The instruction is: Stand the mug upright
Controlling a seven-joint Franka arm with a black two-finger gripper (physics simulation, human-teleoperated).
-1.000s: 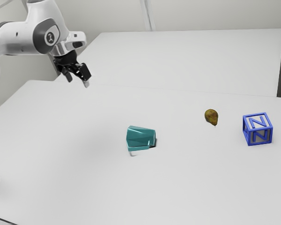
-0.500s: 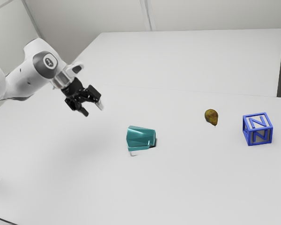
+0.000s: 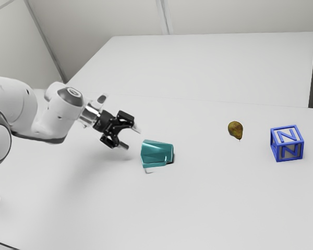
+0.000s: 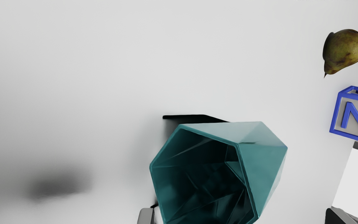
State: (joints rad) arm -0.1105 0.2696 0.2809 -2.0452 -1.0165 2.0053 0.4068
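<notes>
Bright, diffuse light is washing over the white tabletop, while the walls behind are looking a duller gray. In the exterior view, a broad, soft-edged shadow is spreading on the table below the robot arm. The teal faceted mug is catching a pale sheen on its upper facets; in the wrist view, its interior is sinking into near-black. There, a smoky shadow is lying on the tabletop apart from the mug, and the pear is darkening along one side.
</notes>
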